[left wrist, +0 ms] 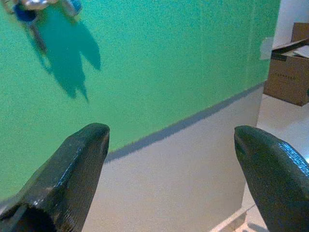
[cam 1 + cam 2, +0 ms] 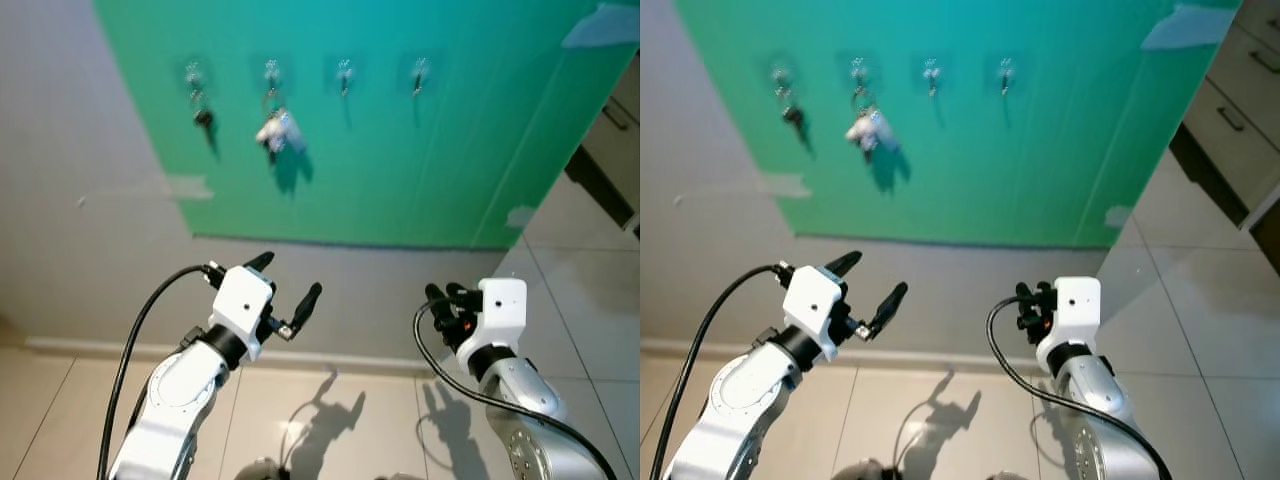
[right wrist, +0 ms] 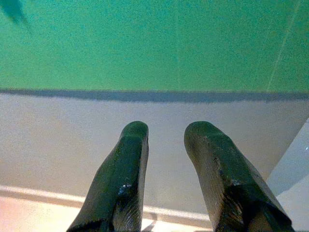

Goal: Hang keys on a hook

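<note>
The green wall panel [image 2: 420, 150] fills the upper part of the frame and carries four hooks in a horizontal row. The leftmost hook [image 2: 193, 72] holds a dark key [image 2: 204, 118]. The second hook [image 2: 271, 70] holds a key bunch [image 2: 280, 130] with a white tag. The third hook [image 2: 345, 71] and the fourth hook [image 2: 420, 70] are bare. Below the panel, a grey wall band meets the tiled floor [image 2: 340, 410] at a white skirting board [image 2: 330, 358].
</note>
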Tool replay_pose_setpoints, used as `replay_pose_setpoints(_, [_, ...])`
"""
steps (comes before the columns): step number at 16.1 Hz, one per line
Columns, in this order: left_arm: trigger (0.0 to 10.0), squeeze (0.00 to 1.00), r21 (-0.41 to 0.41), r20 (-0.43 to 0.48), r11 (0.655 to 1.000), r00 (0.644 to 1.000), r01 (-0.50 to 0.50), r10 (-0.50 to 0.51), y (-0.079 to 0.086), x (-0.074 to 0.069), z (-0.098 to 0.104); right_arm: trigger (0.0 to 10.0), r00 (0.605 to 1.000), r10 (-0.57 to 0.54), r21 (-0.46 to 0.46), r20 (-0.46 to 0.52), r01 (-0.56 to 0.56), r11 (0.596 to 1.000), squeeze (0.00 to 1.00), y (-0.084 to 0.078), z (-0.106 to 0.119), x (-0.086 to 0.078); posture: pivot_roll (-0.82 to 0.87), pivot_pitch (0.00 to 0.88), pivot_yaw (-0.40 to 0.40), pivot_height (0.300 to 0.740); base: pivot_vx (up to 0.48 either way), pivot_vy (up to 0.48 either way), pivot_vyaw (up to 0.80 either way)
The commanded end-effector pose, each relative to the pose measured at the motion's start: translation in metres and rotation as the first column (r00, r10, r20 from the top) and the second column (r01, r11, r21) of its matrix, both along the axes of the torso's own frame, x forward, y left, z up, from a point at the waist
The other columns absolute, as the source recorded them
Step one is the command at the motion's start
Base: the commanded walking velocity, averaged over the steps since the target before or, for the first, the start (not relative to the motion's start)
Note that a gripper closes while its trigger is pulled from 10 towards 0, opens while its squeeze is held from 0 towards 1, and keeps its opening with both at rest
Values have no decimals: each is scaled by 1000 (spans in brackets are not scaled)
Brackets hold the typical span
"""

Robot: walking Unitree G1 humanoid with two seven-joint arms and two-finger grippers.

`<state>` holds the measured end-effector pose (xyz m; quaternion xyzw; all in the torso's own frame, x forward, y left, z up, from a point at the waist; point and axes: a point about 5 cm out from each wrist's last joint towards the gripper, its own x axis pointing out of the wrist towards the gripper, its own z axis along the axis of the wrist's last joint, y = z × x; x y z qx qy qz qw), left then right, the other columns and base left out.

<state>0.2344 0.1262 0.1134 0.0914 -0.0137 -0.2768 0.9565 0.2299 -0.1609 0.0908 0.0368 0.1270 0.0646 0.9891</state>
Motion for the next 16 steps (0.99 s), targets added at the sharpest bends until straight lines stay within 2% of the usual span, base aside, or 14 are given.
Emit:
replay_pose_setpoints(1, [10000, 0, 4, -8, 1000, 1000, 2, -2, 0, 0, -1, 10000, 1000, -5, -4, -9, 5, 1000, 0, -1, 0, -1, -36, 0, 32, 740, -304, 0, 0])
replay_pose_setpoints(3, [10000, 0, 4, -7, 1000, 1000, 1, -1, 1, 0, -1, 10000, 1000, -4, -6, -10, 4, 1000, 0, -1, 0, -1, -36, 0, 31, 740, -287, 0, 0])
replay_pose_setpoints(7, [10000, 0, 3, -8, 1000, 1000, -10, 10, 2, 1, -1, 10000, 1000, -2, -4, -9, 2, 1000, 0, -1, 0, -1, -37, 0, 30, 740, 0, 0, 0])
replay_pose_setpoints(16, [10000, 0, 7, -7, 1000, 1000, -20, 20, 5, 2, -2, 10000, 1000, 8, -7, -5, -8, 1000, 0, 0, 1, 0, -36, 0, 25, 740, 0, 445, 0])
